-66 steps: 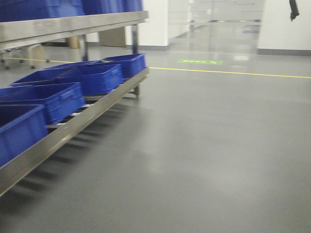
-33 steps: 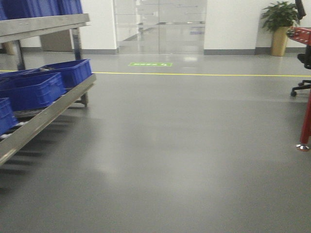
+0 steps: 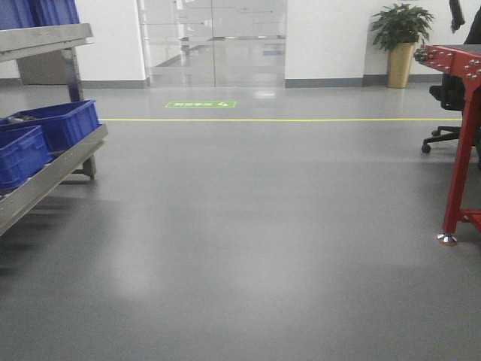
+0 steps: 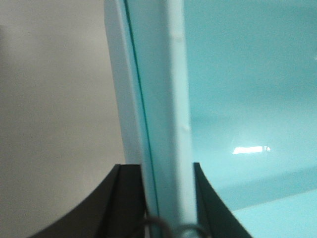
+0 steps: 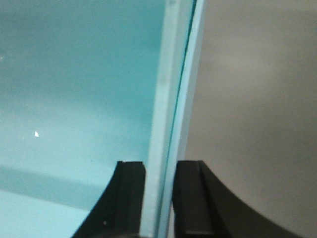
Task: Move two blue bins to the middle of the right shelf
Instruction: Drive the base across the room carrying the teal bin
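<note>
Blue bin point(image 4: 237, 99): left end effector point(image 4: 166, 171) and right end effector point(image 5: 159, 166) each clamp an opposite side wall, presumably to share its load evenly.

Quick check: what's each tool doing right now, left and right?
Left tool: shut on the wall of a bin.
Right tool: shut on the wall of a bin.
</note>
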`<action>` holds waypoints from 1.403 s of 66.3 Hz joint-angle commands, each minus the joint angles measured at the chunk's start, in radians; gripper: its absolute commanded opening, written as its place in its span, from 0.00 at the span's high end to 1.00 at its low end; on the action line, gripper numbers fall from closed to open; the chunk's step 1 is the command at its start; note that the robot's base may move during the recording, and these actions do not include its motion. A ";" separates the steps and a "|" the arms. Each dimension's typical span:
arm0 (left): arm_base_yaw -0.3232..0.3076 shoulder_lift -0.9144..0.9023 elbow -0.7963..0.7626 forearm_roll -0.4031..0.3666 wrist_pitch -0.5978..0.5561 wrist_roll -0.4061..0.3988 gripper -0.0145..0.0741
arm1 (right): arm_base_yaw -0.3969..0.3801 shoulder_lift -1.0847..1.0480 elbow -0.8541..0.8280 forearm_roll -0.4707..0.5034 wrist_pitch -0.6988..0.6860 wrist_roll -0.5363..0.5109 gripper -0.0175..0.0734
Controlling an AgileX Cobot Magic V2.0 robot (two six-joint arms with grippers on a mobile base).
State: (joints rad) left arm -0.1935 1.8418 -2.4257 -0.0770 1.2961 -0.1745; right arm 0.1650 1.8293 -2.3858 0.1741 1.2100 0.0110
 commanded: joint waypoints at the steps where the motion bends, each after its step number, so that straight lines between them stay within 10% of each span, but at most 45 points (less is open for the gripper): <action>1: -0.003 -0.021 -0.018 -0.049 -0.093 0.015 0.96 | 0.006 -0.018 -0.015 0.054 -0.076 -0.018 0.98; 93: -0.003 -0.021 -0.018 -0.049 -0.093 0.015 0.96 | 0.006 -0.018 -0.015 0.054 -0.085 -0.018 0.98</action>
State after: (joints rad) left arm -0.1935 1.8418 -2.4257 -0.0770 1.2961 -0.1745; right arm 0.1650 1.8293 -2.3858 0.1741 1.2060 0.0110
